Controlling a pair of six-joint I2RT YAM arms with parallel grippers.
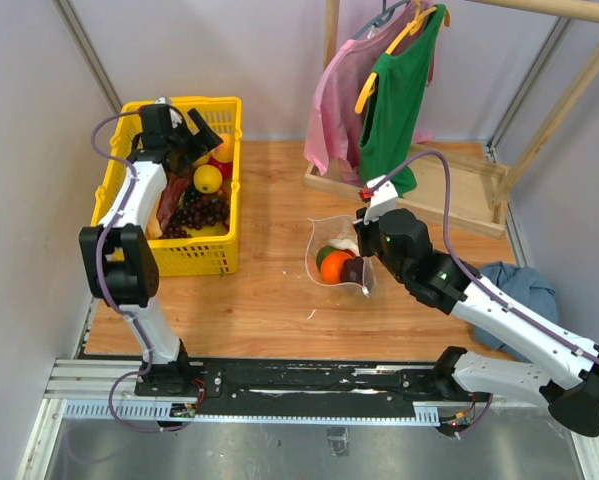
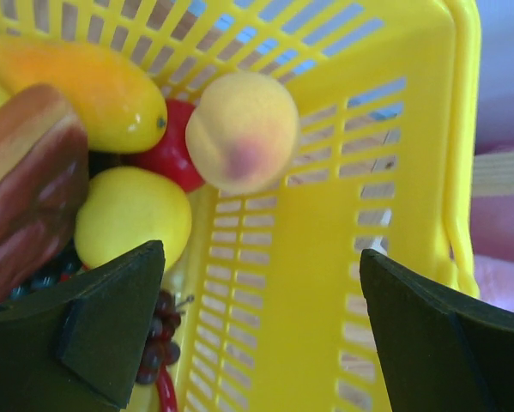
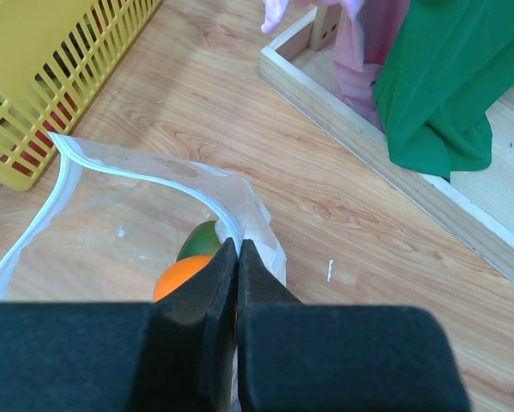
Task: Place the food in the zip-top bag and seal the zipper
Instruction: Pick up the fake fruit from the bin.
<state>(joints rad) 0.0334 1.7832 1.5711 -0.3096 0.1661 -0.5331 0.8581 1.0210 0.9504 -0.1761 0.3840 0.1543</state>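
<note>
My left gripper (image 1: 197,133) (image 2: 263,257) hangs open over the yellow basket (image 1: 184,262), nothing between its fingers. Under it lie food pieces: a peach (image 2: 242,130), a yellow lemon (image 2: 132,215), a red piece (image 2: 172,153), a mango (image 2: 85,86) and dark grapes (image 2: 158,335). The zip-top bag (image 1: 331,232) (image 3: 102,227) stands at mid-table with its mouth open. It holds an orange (image 1: 336,266) (image 3: 178,276), a green piece (image 3: 202,239) and a dark purple piece (image 1: 354,270). My right gripper (image 1: 365,250) (image 3: 238,245) is shut on the bag's rim at the zipper (image 3: 141,174).
A brown bread-like toy (image 2: 25,180) lies in the basket's left part. A shallow wooden tray (image 3: 368,146) sits at the back right under a rack with a green garment (image 1: 399,90) and a pink one (image 1: 341,85). Blue cloth (image 1: 524,285) lies at the right edge.
</note>
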